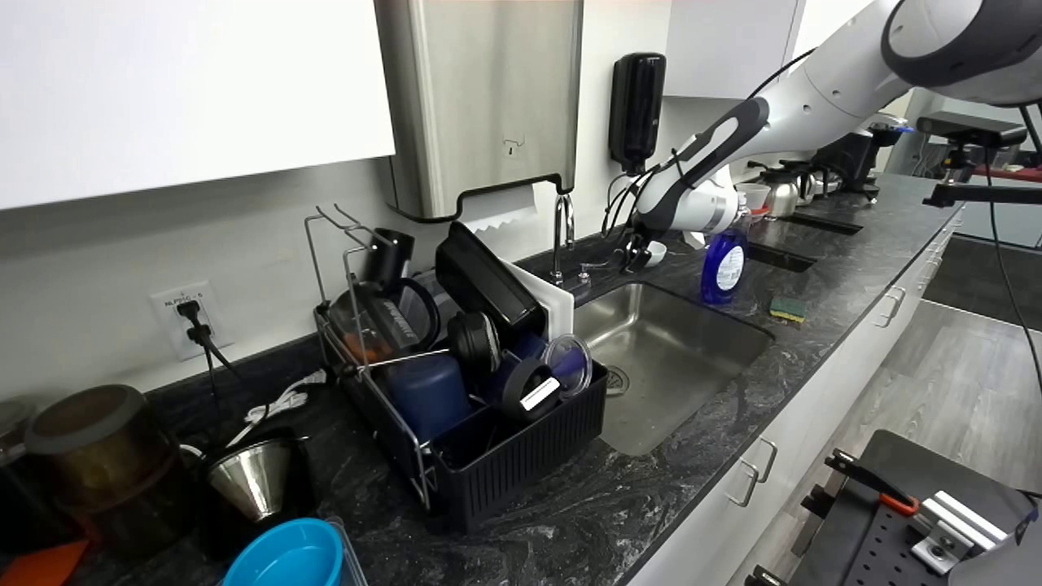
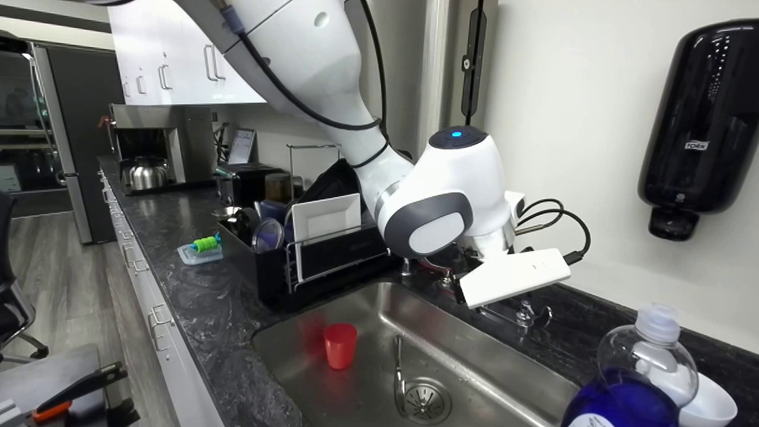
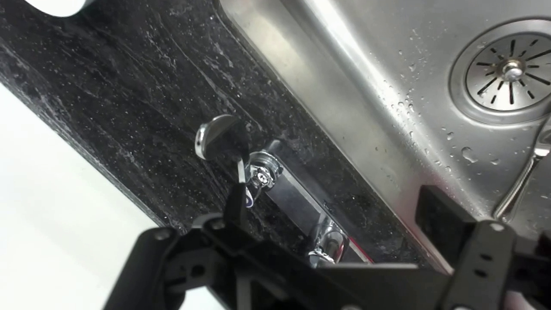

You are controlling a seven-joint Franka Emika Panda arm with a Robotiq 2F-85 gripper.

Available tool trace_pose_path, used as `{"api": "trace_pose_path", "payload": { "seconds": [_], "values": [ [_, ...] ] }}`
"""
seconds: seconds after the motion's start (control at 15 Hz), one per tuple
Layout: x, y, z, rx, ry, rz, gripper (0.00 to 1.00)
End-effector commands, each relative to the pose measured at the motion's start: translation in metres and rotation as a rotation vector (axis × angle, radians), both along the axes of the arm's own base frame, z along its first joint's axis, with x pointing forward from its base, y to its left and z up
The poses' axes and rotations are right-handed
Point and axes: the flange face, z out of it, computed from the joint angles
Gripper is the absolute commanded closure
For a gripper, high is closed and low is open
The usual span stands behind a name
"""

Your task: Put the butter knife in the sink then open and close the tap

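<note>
Stainless-steel sink (image 2: 362, 397), set into a dark veined countertop (image 2: 195, 308), with its contents. In an exterior view a red tumbler (image 2: 340, 347) stands upright on the sink floor; the butter knife (image 2: 399, 373) lies on the same floor, just beside the drain (image 2: 422, 403), and whether its end touches the drain's rim cannot be told. The wrist view shows the knife partly cut off at the right border, near scattered water droplets.

The gripper (image 3: 333, 200) is at the tap (image 3: 297, 200), its jaws released and spread wide. In the wrist view one finger (image 3: 236, 204) overlaps the tap's lever handle (image 3: 219, 137), contact being indeterminate, while the opposite finger overlies the sink's edge.

Black dish rack (image 1: 533, 468), beside the sink: it holds a dark blue cup (image 1: 427, 399), a tilted black rectangular tub (image 1: 488, 281), a glass carafe (image 1: 366, 321) with a black handle, and a clear round lid (image 1: 570, 366). A white rectangular plate (image 2: 326, 216) stands on edge in the rack.

Dish-soap bottle (image 2: 628, 385): blue liquid below, clear plastic above. Partly hidden behind it is a white bowl (image 2: 711, 400). A bright blue bowl (image 1: 285, 557) sits well apart from the sink, beyond the rack.
</note>
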Motion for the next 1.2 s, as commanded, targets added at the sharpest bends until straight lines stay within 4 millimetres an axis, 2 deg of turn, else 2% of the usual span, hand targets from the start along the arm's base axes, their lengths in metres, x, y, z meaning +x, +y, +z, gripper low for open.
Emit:
{"api": "trace_pose_path", "payload": {
  "seconds": [0.0, 0.47, 0.8, 1.13],
  "values": [
    [0.0, 0.001, 0.0, 0.001, 0.001, -0.002, 0.0],
    [0.001, 0.002, -0.002, -0.002, 0.007, -0.009, 0.0],
    [0.009, 0.01, -0.011, -0.019, 0.004, 0.012, 0.0],
    [0.02, 0.008, -0.007, -0.057, -0.032, 0.037, 0.0]
  ]
}}
